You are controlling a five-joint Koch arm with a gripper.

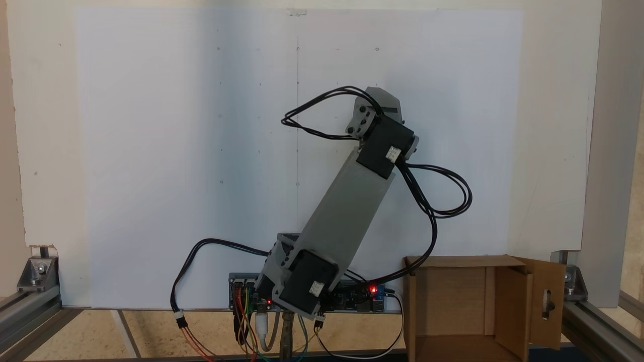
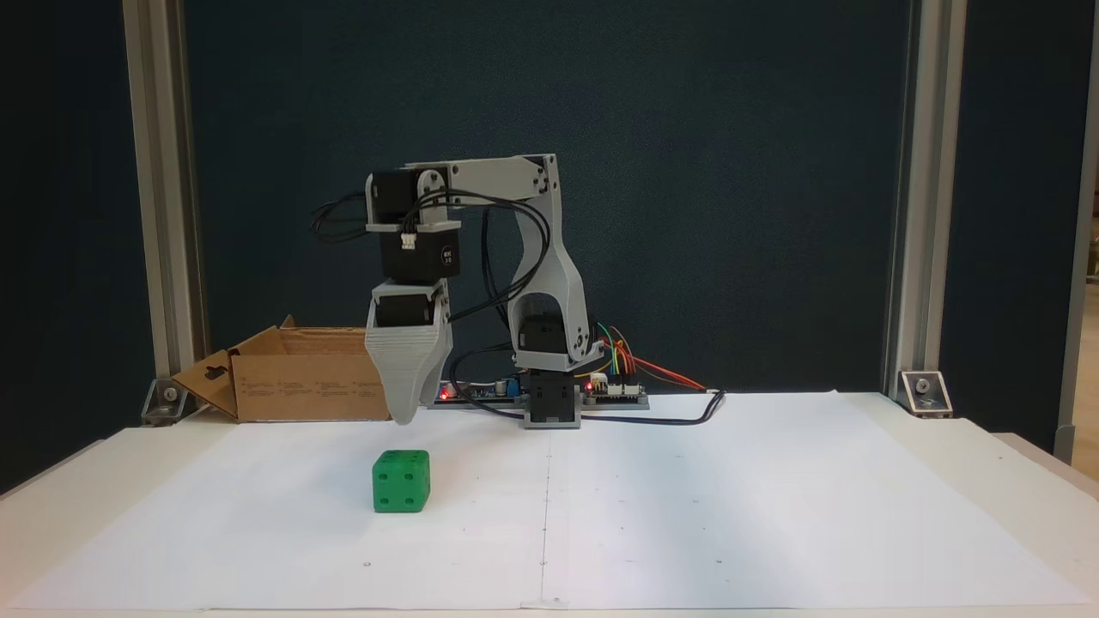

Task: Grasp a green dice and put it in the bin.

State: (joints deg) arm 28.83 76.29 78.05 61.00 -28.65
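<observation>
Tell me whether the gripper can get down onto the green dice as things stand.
Probably yes: the grey gripper hangs point down above the small green plastic dice, which sits alone on the white paper, nothing between them.

Small bright green dice with round dots, four on its front face, sitting flat on the white counter, just below and in front of the hand, not touching it, brown cardboard bin open behind the hand, its slotted flap folded out

green dice on table before claw, bin behind left
</observation>
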